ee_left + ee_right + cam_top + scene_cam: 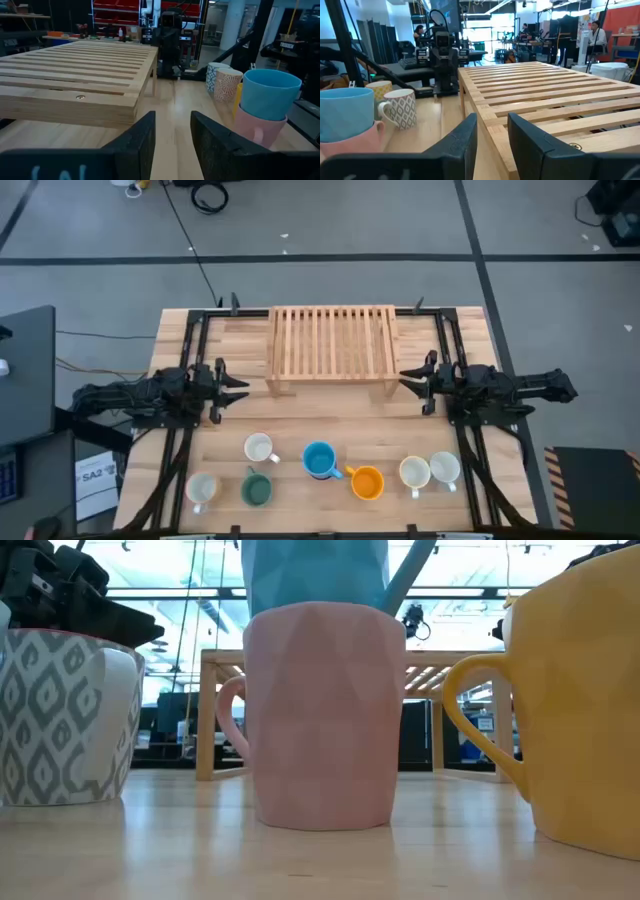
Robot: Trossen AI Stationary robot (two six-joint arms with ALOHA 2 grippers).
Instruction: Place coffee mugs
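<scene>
1. Wooden and bare, the slatted rack [331, 341] holds no mug; judged from that, the placing has not begun, and every mug seen is left to do.

2. Mugs stand in a loose row on the table [330, 412], all on the near side, behind the line of both sets of fingers and well apart from them; the high view shows a white mug [259, 447], a cream mug [202, 488], a dark green mug [256, 489], a blue mug [319, 459], an orange mug [367, 482] and two pale mugs [430, 471] touching one another.

3. The blue mug sits stacked in a pink mug [320, 720], as the low view and wrist views show; a grey-patterned mug [60, 715] stands beside it.

4. The left gripper [232, 385] hovers just beside the rack's left end, fingers [135, 145] released and parted, grasping nothing; the rack lies ahead of them.

5. The right gripper [412, 380] mirrors it at the rack's right end, fingers [462, 142] likewise spread and empty.

6. My judgement: the next move calls for either arm to turn back toward the row and take a mug.
</scene>
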